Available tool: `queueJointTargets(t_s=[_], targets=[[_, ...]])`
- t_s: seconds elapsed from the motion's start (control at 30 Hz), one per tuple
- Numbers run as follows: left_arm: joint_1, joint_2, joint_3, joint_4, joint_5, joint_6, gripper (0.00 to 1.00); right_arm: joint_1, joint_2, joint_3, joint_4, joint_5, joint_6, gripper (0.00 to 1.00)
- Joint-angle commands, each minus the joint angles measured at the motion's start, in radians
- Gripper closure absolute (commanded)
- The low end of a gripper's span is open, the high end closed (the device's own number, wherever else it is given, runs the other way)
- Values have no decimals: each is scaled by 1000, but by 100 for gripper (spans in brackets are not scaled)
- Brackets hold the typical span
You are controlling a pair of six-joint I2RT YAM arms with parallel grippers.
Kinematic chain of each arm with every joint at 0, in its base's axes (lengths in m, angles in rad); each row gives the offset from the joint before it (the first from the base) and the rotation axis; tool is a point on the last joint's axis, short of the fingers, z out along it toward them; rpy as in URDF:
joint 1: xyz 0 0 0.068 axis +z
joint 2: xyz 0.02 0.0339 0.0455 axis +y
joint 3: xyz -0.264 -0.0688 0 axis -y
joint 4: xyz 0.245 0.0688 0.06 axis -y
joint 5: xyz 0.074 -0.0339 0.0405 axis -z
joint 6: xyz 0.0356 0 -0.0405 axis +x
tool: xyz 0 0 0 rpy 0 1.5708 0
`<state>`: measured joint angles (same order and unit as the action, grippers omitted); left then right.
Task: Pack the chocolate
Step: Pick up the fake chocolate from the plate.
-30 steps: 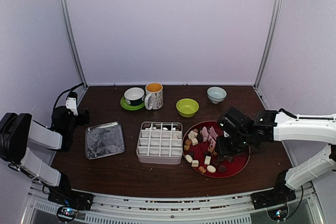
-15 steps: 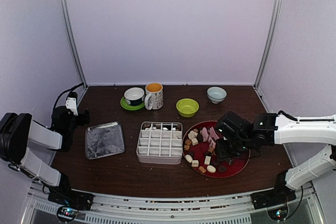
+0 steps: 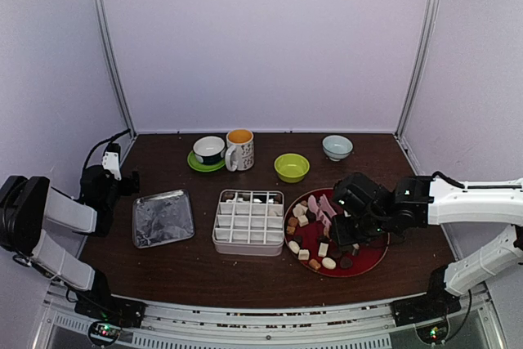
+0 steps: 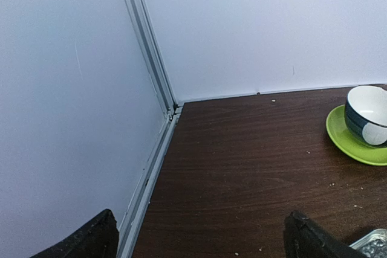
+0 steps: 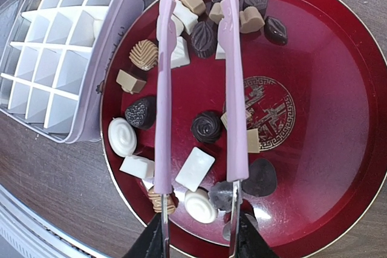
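above the round red plate (image 5: 338, 119), the right gripper (image 5: 199, 246) is part-squeezing pink plastic tongs (image 5: 162, 89) astride a dark swirled chocolate (image 5: 207, 126) to pinch it, while the left gripper (image 4: 199, 243) is gaping empty.

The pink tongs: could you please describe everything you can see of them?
The pink tongs are two long, slim, matte arms, plastic-looking, held at their base by the right tool. The arms stand apart, nearly parallel, nothing pinched between them, stretched over the chocolates on the red plate. Tip contact is unclear.
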<state>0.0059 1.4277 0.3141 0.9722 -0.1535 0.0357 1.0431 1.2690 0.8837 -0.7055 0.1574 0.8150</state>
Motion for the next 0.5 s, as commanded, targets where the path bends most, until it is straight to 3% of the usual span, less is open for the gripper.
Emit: queueJointTargets(t_s=[0.0, 0.47], targets=[[8, -3, 8, 56, 8, 10, 2, 7, -20, -15, 33, 16, -11, 66], [8, -3, 9, 56, 8, 10, 2, 6, -8, -16, -16, 52, -45, 66]])
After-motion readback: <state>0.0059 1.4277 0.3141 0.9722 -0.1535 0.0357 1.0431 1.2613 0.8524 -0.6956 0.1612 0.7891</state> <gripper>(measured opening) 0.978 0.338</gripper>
